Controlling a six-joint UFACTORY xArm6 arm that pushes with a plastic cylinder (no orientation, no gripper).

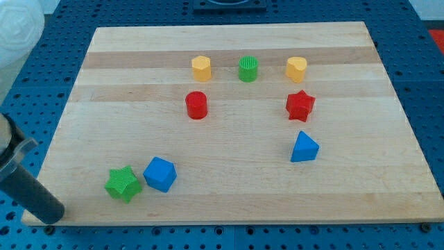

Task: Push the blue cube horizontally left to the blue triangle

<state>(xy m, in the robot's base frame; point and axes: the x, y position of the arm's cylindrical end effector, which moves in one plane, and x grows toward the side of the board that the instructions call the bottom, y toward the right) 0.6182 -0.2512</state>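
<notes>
The blue cube (pixel 160 173) sits near the board's bottom left, touching or almost touching a green star (pixel 123 184) on its left. The blue triangle (pixel 304 147) lies at the view's right, a little above the cube's level. My dark rod comes in from the view's left edge, and my tip (pixel 50 217) rests at the board's bottom-left corner, well left of the green star and the blue cube.
The wooden board (pixel 229 201) also carries a red cylinder (pixel 196 105), a red star (pixel 300 105), a yellow hexagonal block (pixel 201 68), a green cylinder (pixel 248 69) and a yellow heart-like block (pixel 296 69). A blue perforated table surrounds the board.
</notes>
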